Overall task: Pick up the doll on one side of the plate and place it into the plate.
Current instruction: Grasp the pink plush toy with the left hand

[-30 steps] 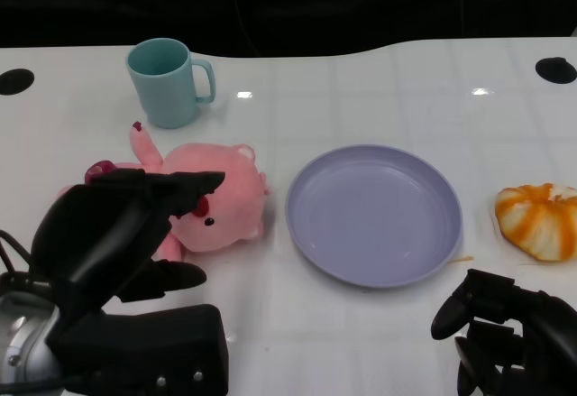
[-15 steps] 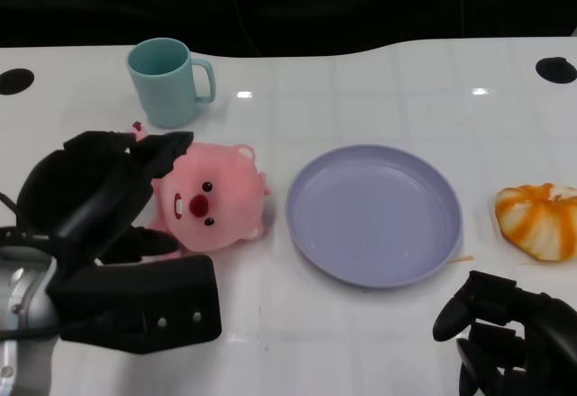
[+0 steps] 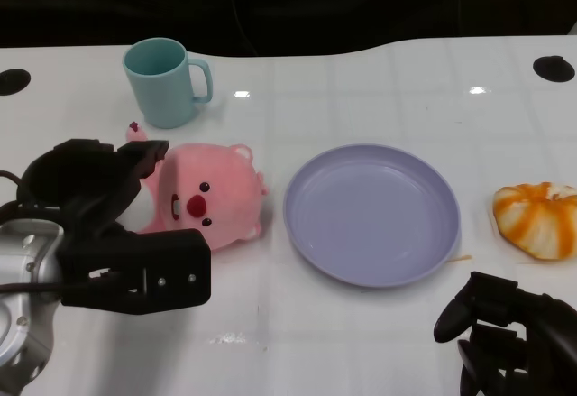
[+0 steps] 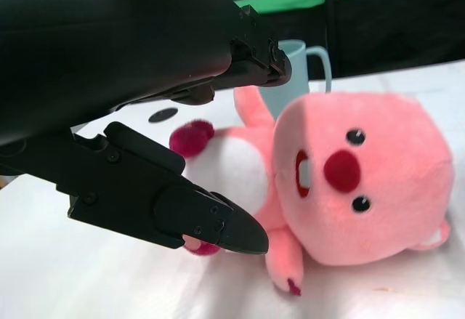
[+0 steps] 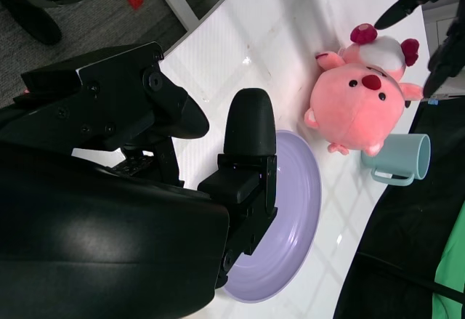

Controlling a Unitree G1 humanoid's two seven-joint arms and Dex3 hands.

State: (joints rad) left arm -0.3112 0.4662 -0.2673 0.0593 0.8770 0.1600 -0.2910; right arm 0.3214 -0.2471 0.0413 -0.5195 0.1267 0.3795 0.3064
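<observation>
The left hand [image 3: 95, 188] has moved toward 10 o'clock, fingers spread and empty around the doll [image 3: 206, 199] at the plate's [image 3: 315, 252] 9 o'clock, so closing now may only graze its soft head.

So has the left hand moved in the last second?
Yes. The left hand has moved forward from the robot and leftward, away from the plate, uncovering the doll's face.
</observation>
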